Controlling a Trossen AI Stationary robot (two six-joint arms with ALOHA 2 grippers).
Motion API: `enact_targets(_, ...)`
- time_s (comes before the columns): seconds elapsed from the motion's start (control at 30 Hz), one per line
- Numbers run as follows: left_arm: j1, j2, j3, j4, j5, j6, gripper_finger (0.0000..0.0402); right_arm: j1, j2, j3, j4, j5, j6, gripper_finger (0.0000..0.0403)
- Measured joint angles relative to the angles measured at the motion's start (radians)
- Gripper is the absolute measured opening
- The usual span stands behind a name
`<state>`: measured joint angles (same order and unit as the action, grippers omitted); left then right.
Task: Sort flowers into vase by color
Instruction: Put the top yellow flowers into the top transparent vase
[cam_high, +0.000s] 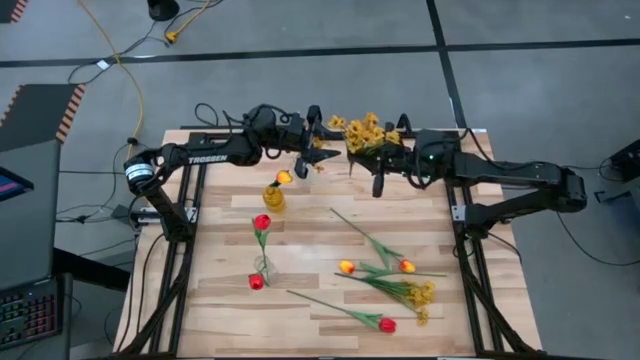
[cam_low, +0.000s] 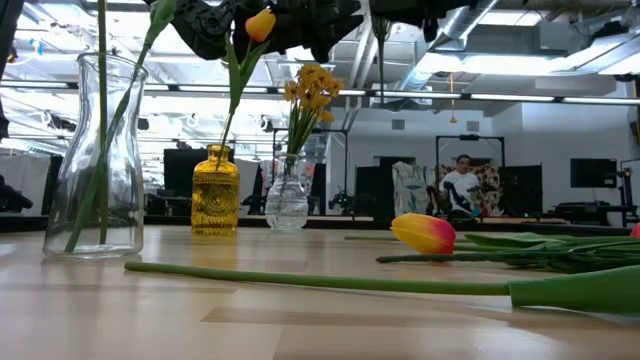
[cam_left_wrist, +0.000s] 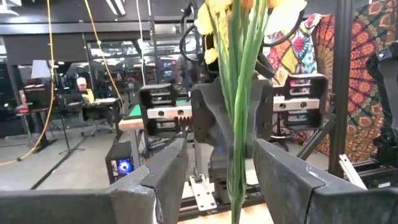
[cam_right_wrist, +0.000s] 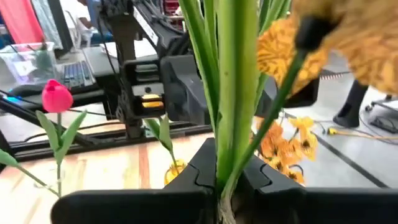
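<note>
While the high view only shows both grippers meeting at the table's far edge, the right wrist view shows the right gripper (cam_right_wrist: 219, 180) pinching the mustard-yellow spray (cam_high: 366, 131) by its stems. Left wrist view: left gripper (cam_left_wrist: 214, 171) fingers spread either side of those stems. Other flowers (cam_high: 385, 277) lie on the wooden table (cam_high: 310, 240). Low view: amber vase (cam_low: 215, 190), person seated in the room behind.

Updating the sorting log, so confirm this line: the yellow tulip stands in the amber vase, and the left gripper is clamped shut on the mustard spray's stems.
Not quite. The left gripper is open, its fingers standing either side of the mustard spray's stems, as the left wrist view shows. The right gripper is the one shut on them. The yellow tulip does stand in the amber vase.
</note>
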<state>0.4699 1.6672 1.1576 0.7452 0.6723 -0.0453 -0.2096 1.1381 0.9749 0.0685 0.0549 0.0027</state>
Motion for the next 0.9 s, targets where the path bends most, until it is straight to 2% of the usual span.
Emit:
enact_targets(0.3,-0.052,0.0,0.0,-0.001,-0.109,0.052,0.0174,0.0,0.044,0.0,0.031,0.001,0.001,0.0044)
enact_targets(0.7,-0.095,0.0,0.0,-0.003,-0.113,0.066,0.0174,0.0,0.061,0.0,0.028,0.001,0.032,0.0045)
enact_targets(0.9,-0.11,0.0,0.0,-0.006,-0.162,0.064,0.0174,0.0,0.061,0.0,0.034,0.0,0.078,0.0045)
